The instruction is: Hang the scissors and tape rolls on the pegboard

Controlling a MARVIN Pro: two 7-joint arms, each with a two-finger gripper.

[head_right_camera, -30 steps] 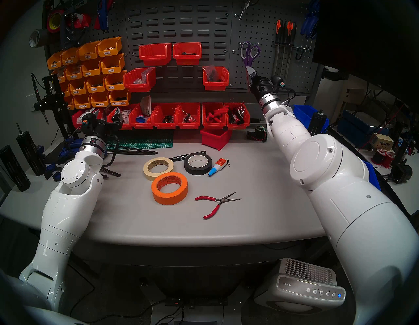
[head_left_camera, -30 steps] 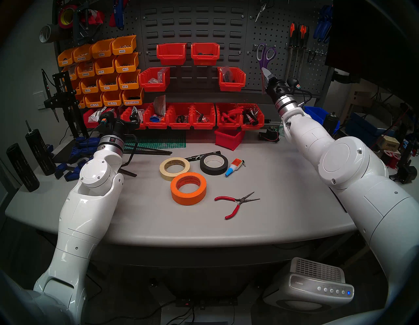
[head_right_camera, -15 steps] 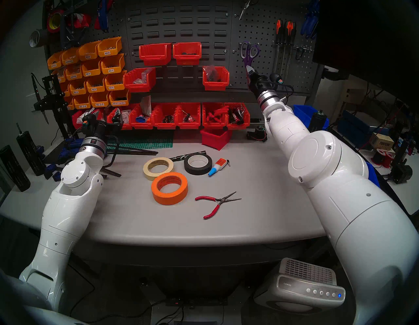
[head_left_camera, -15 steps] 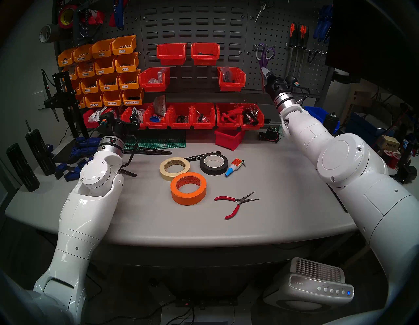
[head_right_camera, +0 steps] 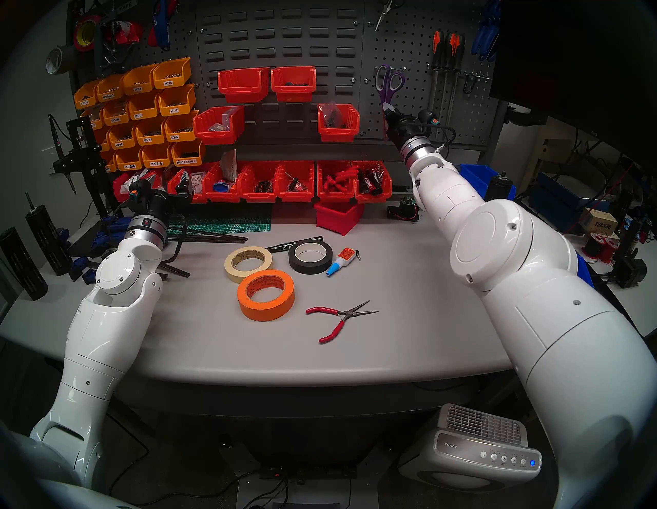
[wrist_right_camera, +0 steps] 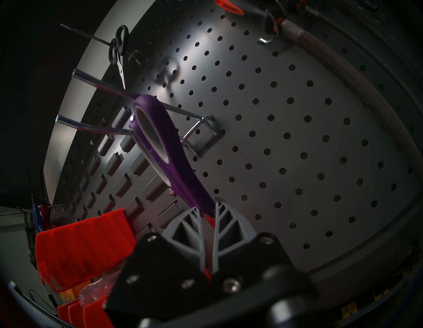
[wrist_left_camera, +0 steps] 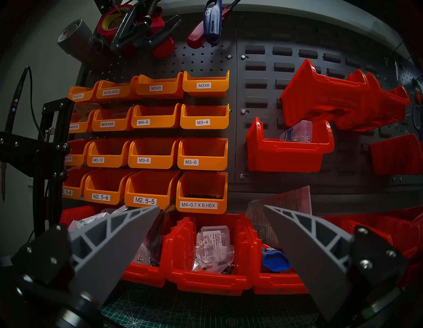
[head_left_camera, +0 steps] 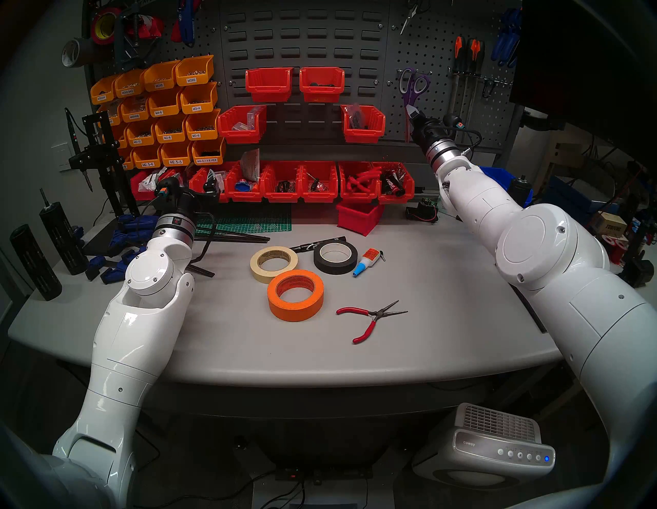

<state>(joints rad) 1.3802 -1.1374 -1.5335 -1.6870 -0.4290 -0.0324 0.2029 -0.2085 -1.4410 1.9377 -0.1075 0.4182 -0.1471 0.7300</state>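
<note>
The purple-handled scissors (head_left_camera: 412, 83) hang blades down in front of the pegboard (head_left_camera: 439, 53). My right gripper (head_left_camera: 412, 112) is shut on them just below the handles. In the right wrist view the gripper (wrist_right_camera: 208, 211) pinches the scissors (wrist_right_camera: 160, 137), whose loops are at a two-prong metal hook (wrist_right_camera: 96, 83) on the pegboard (wrist_right_camera: 297, 137). I cannot tell whether they rest on the prongs. The orange roll (head_left_camera: 295, 312), the cream roll (head_left_camera: 254, 264) and the black roll (head_left_camera: 336, 268) lie flat on the table. My left gripper (wrist_left_camera: 211, 207) is open and empty near the bins at the back left.
Red-handled pliers (head_left_camera: 369, 316), a glue bottle (head_left_camera: 366, 261) and a marker (head_left_camera: 316, 245) lie by the rolls. Red bins (head_left_camera: 284, 181) and orange bins (head_left_camera: 167, 106) line the back wall. Screwdrivers (head_left_camera: 465, 49) and small snips (head_left_camera: 409, 14) hang on the pegboard. A loose red bin (head_left_camera: 359, 217) stands on the table.
My right gripper has moved a little to the left with the scissors, closer to the pegboard, and the handles have shifted left at the hook. The left arm has not moved.
</note>
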